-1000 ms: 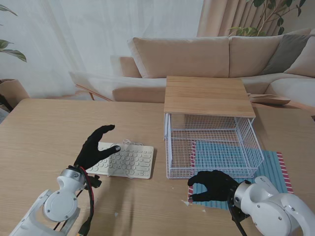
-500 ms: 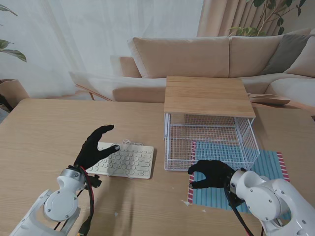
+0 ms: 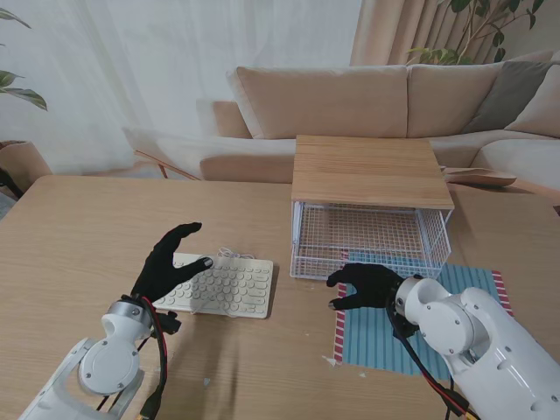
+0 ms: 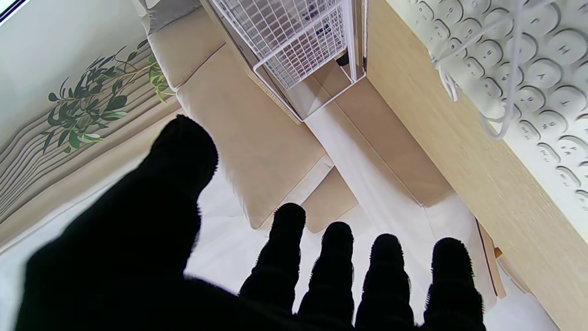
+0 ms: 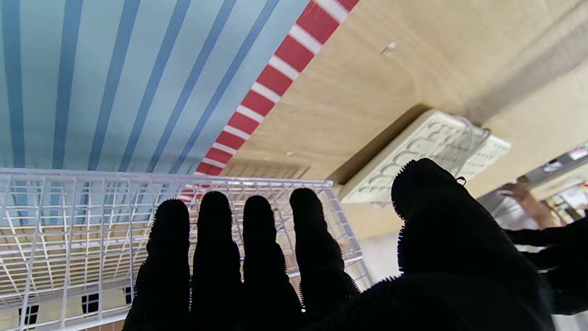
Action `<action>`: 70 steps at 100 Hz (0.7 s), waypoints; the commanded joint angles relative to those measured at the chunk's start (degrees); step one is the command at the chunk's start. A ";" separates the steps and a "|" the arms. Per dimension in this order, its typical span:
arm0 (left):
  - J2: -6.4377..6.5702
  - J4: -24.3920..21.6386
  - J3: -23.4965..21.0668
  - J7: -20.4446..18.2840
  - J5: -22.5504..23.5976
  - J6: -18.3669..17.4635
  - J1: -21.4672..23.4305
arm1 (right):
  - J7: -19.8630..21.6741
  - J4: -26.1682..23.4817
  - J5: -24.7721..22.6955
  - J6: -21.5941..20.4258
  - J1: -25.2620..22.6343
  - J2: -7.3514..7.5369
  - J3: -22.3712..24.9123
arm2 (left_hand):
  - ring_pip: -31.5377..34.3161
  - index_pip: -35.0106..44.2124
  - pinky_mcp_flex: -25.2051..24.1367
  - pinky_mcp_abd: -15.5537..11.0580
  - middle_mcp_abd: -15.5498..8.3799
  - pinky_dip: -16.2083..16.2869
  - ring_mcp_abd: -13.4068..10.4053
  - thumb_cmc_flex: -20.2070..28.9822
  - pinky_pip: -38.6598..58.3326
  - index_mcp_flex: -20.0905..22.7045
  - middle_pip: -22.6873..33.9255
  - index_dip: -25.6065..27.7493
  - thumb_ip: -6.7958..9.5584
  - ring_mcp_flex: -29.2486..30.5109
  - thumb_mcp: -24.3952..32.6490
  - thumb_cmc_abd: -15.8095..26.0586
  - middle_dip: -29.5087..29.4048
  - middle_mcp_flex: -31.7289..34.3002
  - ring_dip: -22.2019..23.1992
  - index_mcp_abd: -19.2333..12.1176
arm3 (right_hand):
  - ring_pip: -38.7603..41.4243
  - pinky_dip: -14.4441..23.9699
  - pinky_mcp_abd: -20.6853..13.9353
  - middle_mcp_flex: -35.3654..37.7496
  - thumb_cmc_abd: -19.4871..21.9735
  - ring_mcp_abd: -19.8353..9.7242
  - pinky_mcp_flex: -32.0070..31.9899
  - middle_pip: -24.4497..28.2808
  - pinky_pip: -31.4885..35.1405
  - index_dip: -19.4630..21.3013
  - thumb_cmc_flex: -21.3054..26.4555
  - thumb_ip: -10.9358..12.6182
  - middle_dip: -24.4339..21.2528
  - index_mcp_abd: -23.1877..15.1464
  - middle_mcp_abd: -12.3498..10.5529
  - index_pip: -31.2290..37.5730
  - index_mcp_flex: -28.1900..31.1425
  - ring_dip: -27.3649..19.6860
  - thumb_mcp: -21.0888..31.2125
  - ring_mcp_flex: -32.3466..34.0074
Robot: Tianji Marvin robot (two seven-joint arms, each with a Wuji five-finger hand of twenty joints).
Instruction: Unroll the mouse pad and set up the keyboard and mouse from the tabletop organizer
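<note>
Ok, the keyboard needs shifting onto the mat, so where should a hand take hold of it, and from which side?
Probably grip the keyboard across its short left end, coming from the left, where the left hand hovers open. It lies flat and is long and thin, so fingers can pinch its depth. Avoid the far edge, where its cable sits. The mouse pad lies to its right.
</note>
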 commanded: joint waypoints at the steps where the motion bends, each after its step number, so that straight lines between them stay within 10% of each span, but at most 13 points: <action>1: -0.24 -0.56 0.00 -0.79 -0.04 0.34 0.34 | 0.51 0.78 0.26 0.71 1.50 -0.66 -0.29 | -0.99 -1.02 -0.44 0.33 -1.73 0.87 -1.05 -1.98 -2.36 -0.01 0.23 -0.45 2.01 0.02 -1.37 0.95 -0.17 0.05 -0.19 -0.29 | -0.45 1.24 -0.49 -2.02 1.14 -1.67 -2.44 0.43 -4.37 -0.77 -0.27 2.61 -0.24 -1.62 -1.33 0.47 -1.26 -0.54 -0.02 -2.10; 70: 0.00 -1.91 -1.57 -0.59 1.83 0.90 2.98 | -11.37 19.19 3.24 0.11 17.19 -3.08 -9.99 | -1.18 -1.07 -0.63 0.55 -2.26 1.77 -1.22 -2.49 -4.20 0.29 0.66 -0.47 1.98 0.03 -1.87 2.20 0.09 0.13 -0.25 -0.31 | -0.20 1.89 -0.62 -3.32 -0.21 -2.22 -3.74 1.62 -6.03 -0.94 -1.40 2.45 0.05 -2.64 -2.12 1.83 -1.64 -0.45 3.16 -3.70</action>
